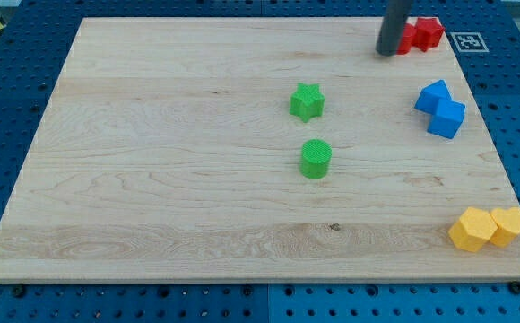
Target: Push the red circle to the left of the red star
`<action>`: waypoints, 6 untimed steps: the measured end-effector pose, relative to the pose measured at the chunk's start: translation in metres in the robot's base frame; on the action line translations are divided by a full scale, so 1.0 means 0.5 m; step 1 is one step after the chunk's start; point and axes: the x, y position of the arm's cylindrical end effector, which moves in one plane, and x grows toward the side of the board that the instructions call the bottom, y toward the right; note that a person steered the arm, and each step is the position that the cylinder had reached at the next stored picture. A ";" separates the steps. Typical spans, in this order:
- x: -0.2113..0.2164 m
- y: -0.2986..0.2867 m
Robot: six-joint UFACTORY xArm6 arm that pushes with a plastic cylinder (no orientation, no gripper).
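I use the green star as my landmark: a small ribbed plastic block, five blunt points, sitting a little toward the view's top and right of the middle of the pale wooden board, whose grain runs in long streaks from side to side. Just toward the view's bottom of that star, apart from it, stands the green cylinder, its side finely ridged and its top flat.

Far toward the view's right of the green star two blue blocks touch each other: the upper blue block is angular, the lower blue block looks cube-like. Well toward the view's bottom right of the star, at the board's corner, lie two yellow blocks pressed together, the yellow hexagon-like block and the yellow heart.

Toward the view's top right of the green star, at the board's far edge, are the red pieces. The red star shows its notched outline; the red circle touches it on the view's left, mostly hidden, so I cannot confirm its round shape.

My rod is dark, smooth and straight, standing nearly upright and cut off by the view's top. My tip rests against the red circle's left side (I carry no pincer, so there is nothing to open or close)
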 end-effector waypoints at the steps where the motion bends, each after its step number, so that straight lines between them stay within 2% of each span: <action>1: 0.000 0.004; 4: 0.000 -0.022; 5: 0.000 -0.055; 6: 0.000 -0.138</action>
